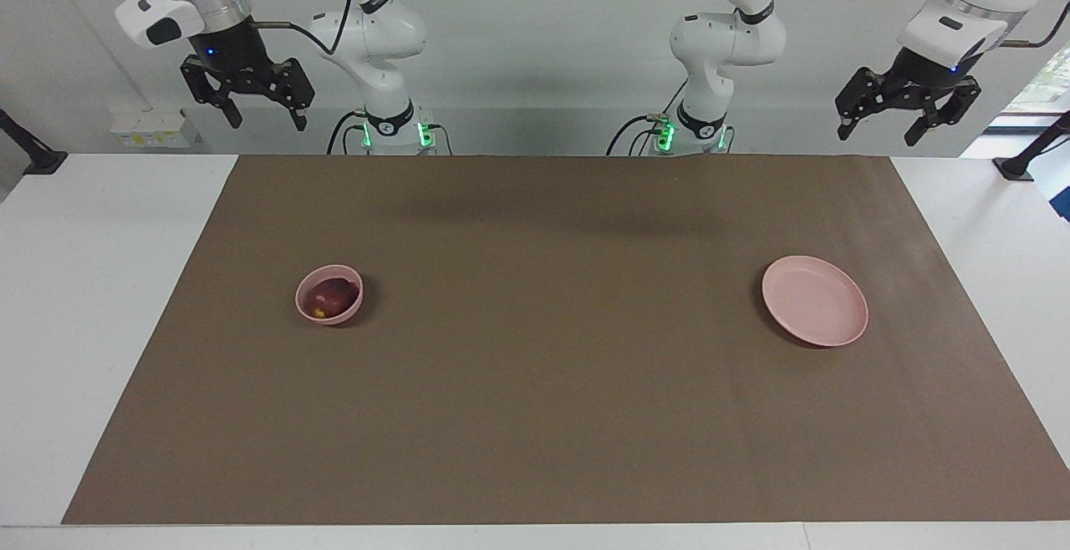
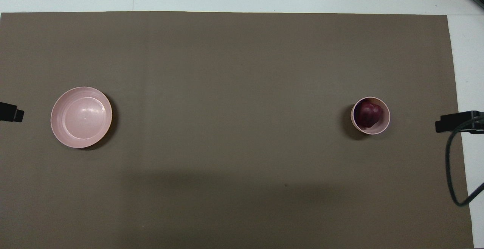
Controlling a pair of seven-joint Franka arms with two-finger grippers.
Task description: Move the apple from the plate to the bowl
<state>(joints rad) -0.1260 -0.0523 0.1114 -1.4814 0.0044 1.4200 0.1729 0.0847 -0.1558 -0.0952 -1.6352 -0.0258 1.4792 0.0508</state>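
The dark red apple (image 1: 331, 296) lies inside the small deep pink bowl (image 1: 329, 317), toward the right arm's end of the brown mat. It also shows in the bowl (image 2: 387, 117) in the overhead view (image 2: 368, 114). The flat pink plate (image 1: 815, 312) (image 2: 81, 117) lies bare toward the left arm's end. My right gripper (image 1: 266, 122) hangs open and empty, high over the table at its own end. My left gripper (image 1: 878, 134) hangs open and empty, high at its own end. Both arms wait, well apart from bowl and plate.
A brown mat (image 1: 535, 383) covers most of the white table (image 1: 84, 282). A black cable (image 2: 452, 173) loops down by the right gripper at the mat's edge. Black mounts stand at both table ends near the robots.
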